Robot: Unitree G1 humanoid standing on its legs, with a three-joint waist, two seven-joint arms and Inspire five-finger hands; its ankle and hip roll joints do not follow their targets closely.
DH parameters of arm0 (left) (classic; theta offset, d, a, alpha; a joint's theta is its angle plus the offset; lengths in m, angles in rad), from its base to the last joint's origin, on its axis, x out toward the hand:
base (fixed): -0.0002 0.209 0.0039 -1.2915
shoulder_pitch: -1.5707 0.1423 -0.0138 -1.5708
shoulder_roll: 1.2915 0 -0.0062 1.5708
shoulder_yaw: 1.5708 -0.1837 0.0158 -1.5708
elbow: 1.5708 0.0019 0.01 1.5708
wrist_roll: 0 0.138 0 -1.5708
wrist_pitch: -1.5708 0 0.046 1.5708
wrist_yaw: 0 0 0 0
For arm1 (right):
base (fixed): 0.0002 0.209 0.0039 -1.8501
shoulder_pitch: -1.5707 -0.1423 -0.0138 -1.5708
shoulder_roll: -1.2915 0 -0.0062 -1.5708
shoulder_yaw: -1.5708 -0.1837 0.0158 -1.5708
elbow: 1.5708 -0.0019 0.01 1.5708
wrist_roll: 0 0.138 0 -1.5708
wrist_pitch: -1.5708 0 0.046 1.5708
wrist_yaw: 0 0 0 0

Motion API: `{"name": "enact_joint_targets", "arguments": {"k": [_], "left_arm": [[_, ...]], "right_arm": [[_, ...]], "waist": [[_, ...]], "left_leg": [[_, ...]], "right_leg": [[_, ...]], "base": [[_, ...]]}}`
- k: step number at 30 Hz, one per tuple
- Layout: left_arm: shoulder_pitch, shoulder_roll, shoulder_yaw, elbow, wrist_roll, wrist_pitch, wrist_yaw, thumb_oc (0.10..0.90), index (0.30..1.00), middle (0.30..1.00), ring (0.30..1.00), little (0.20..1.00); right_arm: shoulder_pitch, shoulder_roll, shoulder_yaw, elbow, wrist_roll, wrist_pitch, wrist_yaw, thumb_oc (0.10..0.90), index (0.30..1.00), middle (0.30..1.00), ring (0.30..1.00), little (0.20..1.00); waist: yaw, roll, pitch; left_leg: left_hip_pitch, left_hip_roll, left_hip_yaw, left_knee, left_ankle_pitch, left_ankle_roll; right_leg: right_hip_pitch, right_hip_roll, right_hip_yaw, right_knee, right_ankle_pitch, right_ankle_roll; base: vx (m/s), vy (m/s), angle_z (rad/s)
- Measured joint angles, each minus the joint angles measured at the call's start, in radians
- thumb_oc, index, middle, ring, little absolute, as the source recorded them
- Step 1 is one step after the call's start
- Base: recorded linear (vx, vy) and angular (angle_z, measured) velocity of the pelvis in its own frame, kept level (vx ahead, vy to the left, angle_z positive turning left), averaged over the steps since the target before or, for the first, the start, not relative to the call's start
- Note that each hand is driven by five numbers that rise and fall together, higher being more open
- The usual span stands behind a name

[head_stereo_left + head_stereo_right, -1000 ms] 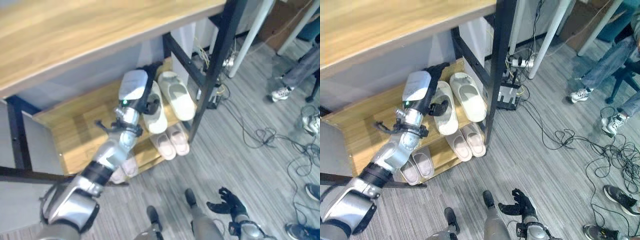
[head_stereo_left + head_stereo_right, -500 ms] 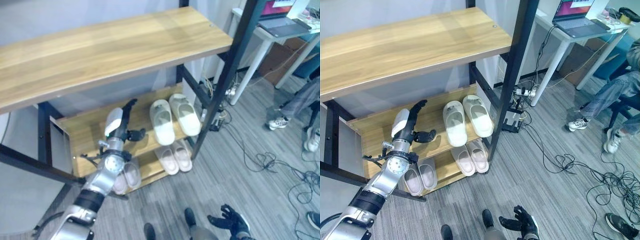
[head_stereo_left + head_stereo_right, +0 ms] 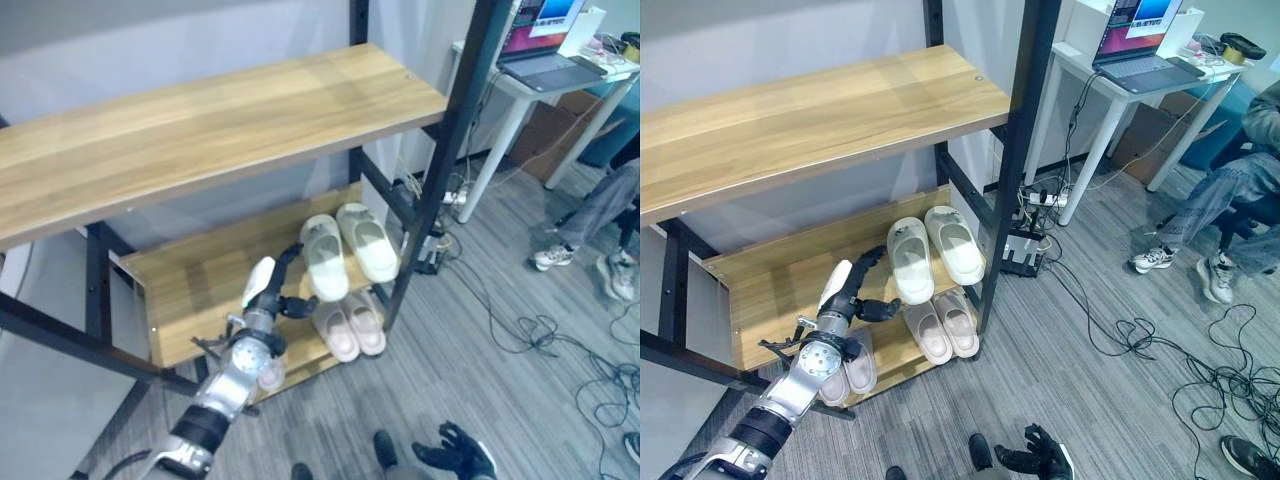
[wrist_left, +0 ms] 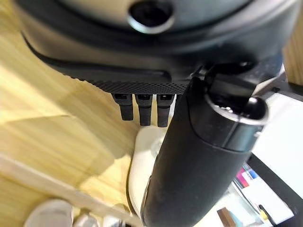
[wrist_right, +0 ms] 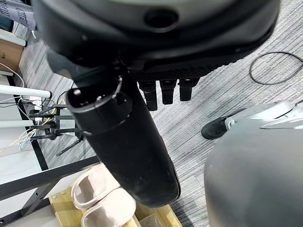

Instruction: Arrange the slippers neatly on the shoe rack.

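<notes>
Item: pair of cream-white moulded foam slippers (image 3: 937,252), on the middle wooden shelf (image 3: 770,275) of the black-framed shoe rack (image 3: 1015,150). They lie side by side, touching, heels toward the rack's back, toes at the front edge, long axes running front to back. The nearer slipper sits just beyond the fingertips of the left hand (image 3: 845,292), to the thumb's side.

Left hand: raised in front of the middle shelf, fingers straight and spread, thumb (image 3: 880,310) stretched toward the slippers, holding nothing. It is much the nearer hand.

Right hand (image 3: 1035,462): low by the grey floor (image 3: 1100,370), well apart from the rack, fingers loosely relaxed, empty.

Lower shelf: two pale pink slipper pairs, one (image 3: 943,328) under the white pair, one (image 3: 855,365) under the left hand.

Judgement: the slippers look shelved and aligned; any final nudge falls to the left hand.
</notes>
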Motion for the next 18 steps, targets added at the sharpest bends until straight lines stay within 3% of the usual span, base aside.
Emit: {"name": "enact_joint_targets", "arguments": {"k": [7, 10, 18], "left_arm": [[0.002, -0.016, -0.054, 0.001, -0.005, 0.000, -0.025, 0.800, 0.900, 0.900, 0.900, 0.900], [0.005, -0.060, -0.054, 0.026, -0.040, 0.000, -0.025, 0.800, 0.900, 0.900, 0.900, 0.900], [-0.005, -0.084, -0.052, 0.058, -0.093, -0.002, -0.022, 0.800, 0.900, 0.900, 0.900, 0.900]], "right_arm": [[0.005, 0.000, 0.001, 0.003, 0.001, 0.000, -0.004, 0.800, 0.900, 0.900, 0.900, 0.900], [0.005, 0.001, 0.002, 0.011, 0.005, 0.002, -0.006, 0.800, 0.900, 0.900, 0.900, 0.900], [0.010, 0.004, 0.004, 0.009, 0.025, 0.001, -0.016, 0.800, 0.900, 0.900, 0.900, 0.900]], "waist": [[-0.001, 0.011, -0.006], [-0.002, 0.025, -0.015], [-0.003, 0.027, -0.017]], "left_leg": [[0.006, 0.000, 0.004, -0.004, -0.005, -0.007], [0.009, -0.002, 0.008, -0.004, -0.005, 0.000], [0.012, -0.002, 0.013, -0.004, -0.007, 0.001]], "right_leg": [[0.000, -0.002, 0.001, -0.008, -0.018, 0.002], [0.001, -0.003, 0.005, -0.008, -0.014, 0.007], [0.002, -0.002, 0.010, -0.001, -0.006, 0.002]], "base": [[0.00, 0.000, 0.00], [0.00, -0.008, -0.04], [0.00, -0.003, -0.01]]}}
